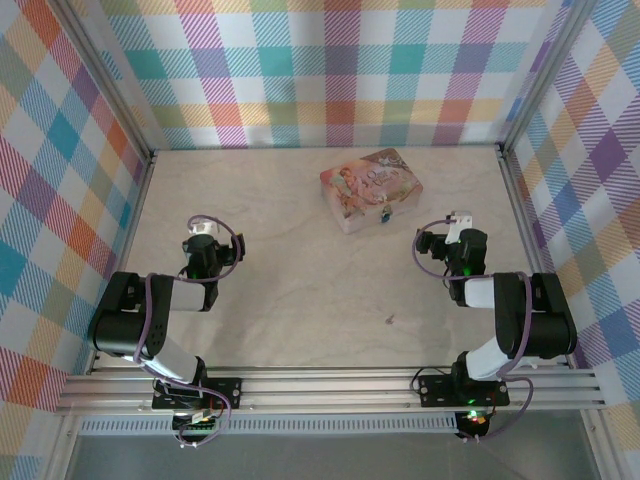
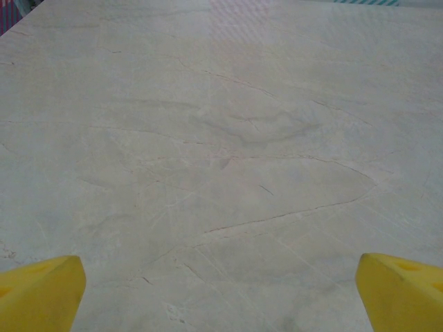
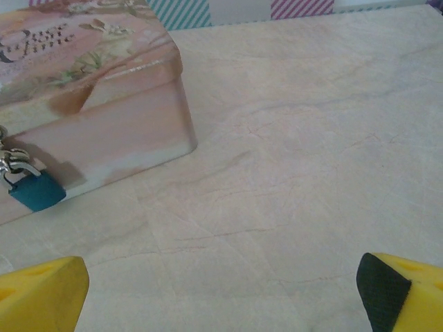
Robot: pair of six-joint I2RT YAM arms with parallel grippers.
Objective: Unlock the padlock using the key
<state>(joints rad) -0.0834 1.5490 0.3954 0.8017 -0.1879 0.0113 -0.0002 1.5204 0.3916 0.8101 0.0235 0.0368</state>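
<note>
Both grippers are spread wide open: in the overhead view the right gripper (image 1: 455, 222) sits right of centre and the left gripper (image 1: 203, 232) left of centre, and in the wrist views the yellow fingers (image 3: 41, 294) sit in the bottom corners over bare table (image 2: 221, 138). From the right gripper, the padlock (image 3: 34, 190) is off to the left, well apart from it, with its blue body at the front of the pink tin (image 3: 104, 104) by the left edge of the right wrist view. The key (image 1: 391, 321) is a dark speck on the table lower in the overhead frame, below the tin and between the two arms, nearer the right one.
</note>
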